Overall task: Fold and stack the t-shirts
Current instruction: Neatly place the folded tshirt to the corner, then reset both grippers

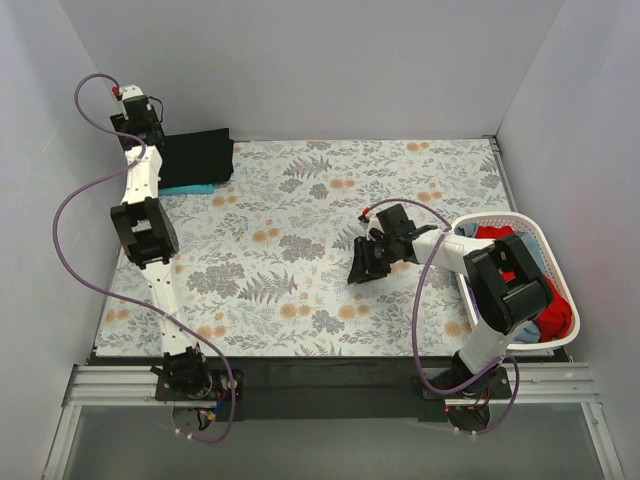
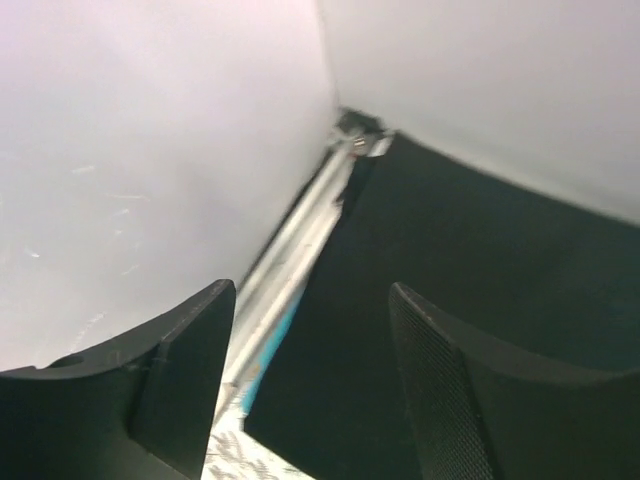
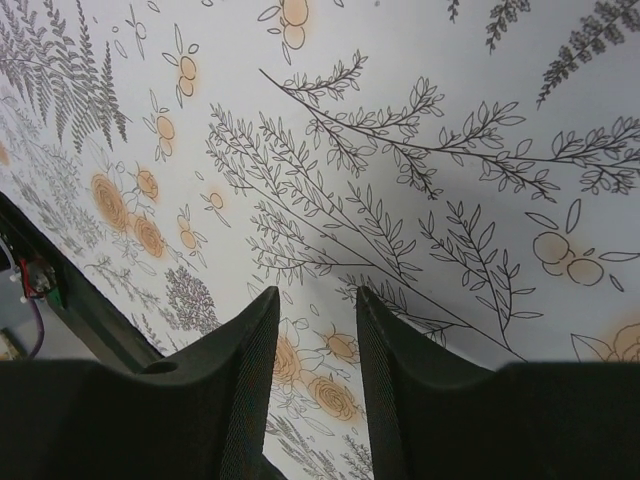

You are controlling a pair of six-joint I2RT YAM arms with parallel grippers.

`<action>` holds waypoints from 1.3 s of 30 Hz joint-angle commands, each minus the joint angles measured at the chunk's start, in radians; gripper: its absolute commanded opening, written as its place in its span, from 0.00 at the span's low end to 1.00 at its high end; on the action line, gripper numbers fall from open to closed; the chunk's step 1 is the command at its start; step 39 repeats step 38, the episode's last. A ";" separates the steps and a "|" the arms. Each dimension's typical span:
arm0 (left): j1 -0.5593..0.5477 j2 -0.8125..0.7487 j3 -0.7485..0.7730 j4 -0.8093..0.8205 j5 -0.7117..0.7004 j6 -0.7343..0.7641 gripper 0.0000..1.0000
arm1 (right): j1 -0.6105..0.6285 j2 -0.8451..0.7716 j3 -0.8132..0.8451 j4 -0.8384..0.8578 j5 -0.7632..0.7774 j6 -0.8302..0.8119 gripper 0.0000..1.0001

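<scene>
Stacking step: left gripper (image 2: 310, 305) open, empty over black shirt (image 1: 198, 157); right gripper (image 3: 315, 305) half-open, empty, next fetches red shirt (image 1: 555, 318) from basket (image 1: 545, 240) beside it.

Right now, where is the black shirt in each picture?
Top external: the black t-shirt lies folded at the table's far left corner, with a teal shirt peeking out at its near edge.
Left wrist: it fills the right side.
Right wrist: not in it.
Shared landmark: the floral table covering.
</scene>
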 commanded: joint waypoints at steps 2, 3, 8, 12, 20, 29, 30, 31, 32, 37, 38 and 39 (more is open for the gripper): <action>-0.051 -0.168 -0.003 -0.004 0.089 -0.117 0.63 | 0.012 -0.078 0.019 -0.014 0.034 -0.021 0.44; -0.056 -0.195 -0.055 -0.004 0.106 -0.160 0.65 | 0.010 -0.088 0.016 -0.014 0.042 -0.021 0.45; -0.076 -0.365 -0.234 -0.043 0.287 -0.350 0.77 | 0.012 -0.170 0.024 -0.017 0.099 -0.027 0.50; -0.181 -0.562 -0.524 -0.005 0.378 -0.462 0.80 | 0.009 -0.253 0.019 -0.017 0.156 -0.036 0.55; -0.583 -0.961 -1.185 0.161 0.298 -0.623 0.82 | -0.005 -0.494 -0.011 -0.049 0.297 -0.049 0.62; -0.913 -1.245 -1.501 0.184 0.264 -0.694 0.84 | -0.014 -0.718 -0.110 -0.065 0.438 -0.032 0.68; -0.919 -1.265 -1.526 0.172 0.269 -0.695 0.84 | -0.014 -0.735 -0.120 -0.065 0.446 -0.026 0.68; -0.921 -1.286 -1.541 0.160 0.273 -0.695 0.84 | -0.014 -0.767 -0.142 -0.062 0.458 -0.023 0.69; -0.921 -1.323 -1.551 0.152 0.283 -0.692 0.84 | -0.014 -0.781 -0.151 -0.060 0.456 -0.020 0.69; -0.921 -1.395 -1.565 0.100 0.278 -0.668 0.84 | -0.014 -0.830 -0.168 -0.065 0.527 -0.024 0.68; -0.921 -1.403 -1.560 0.091 0.269 -0.671 0.84 | -0.014 -0.833 -0.165 -0.065 0.532 -0.024 0.68; -0.921 -1.403 -1.560 0.091 0.269 -0.671 0.84 | -0.014 -0.833 -0.165 -0.065 0.532 -0.024 0.68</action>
